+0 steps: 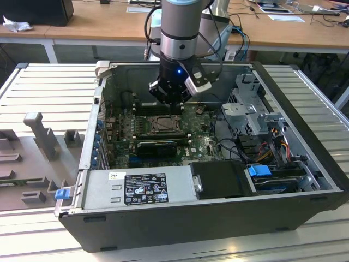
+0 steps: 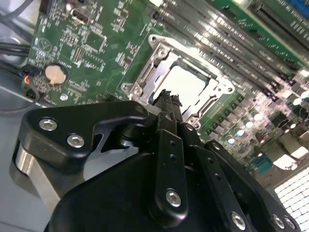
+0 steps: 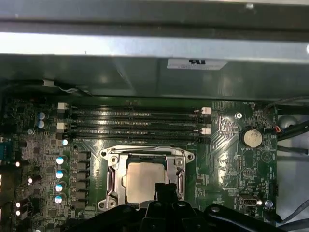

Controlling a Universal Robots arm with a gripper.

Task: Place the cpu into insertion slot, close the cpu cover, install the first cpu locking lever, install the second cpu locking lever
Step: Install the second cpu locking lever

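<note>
1. Pincer (image 2: 166,104) of the arm hangs low inside the open computer case (image 1: 305,164), at upper centre of the exterior view, right over the insertion slot (image 1: 162,125). In both wrist views its black fingers (image 3: 165,191) come together into one narrow tip at the socket's near edge; they look closed with nothing between them (the very tips are partly hidden by the linkage).

2. Cpu (image 3: 144,180), pale and square, lies in the slot at lower centre of the first wrist view, and looks flat and seated. The cpu cover (image 3: 181,169) lies down around it, its window framing the chip.

3. The locking levers I cannot make out with any certainty; whether either is latched is unclear.

4. Risks, as I judge them:
   - The tip stands very near the chip, so a push off the frame could scrape its top or tilt it on the contacts below.
   - If the cover is not fully down, pressing at one edge could rock it.
   - The memory slots (image 3: 135,121) and small capacitors (image 3: 59,174) crowd the socket; a sideways sweep could catch them.

5. The green motherboard (image 2: 91,53) is dense with parts. The case rests on a ribbed metal table (image 1: 49,87); wooden desks (image 1: 98,22) run across the top of the exterior view.
</note>
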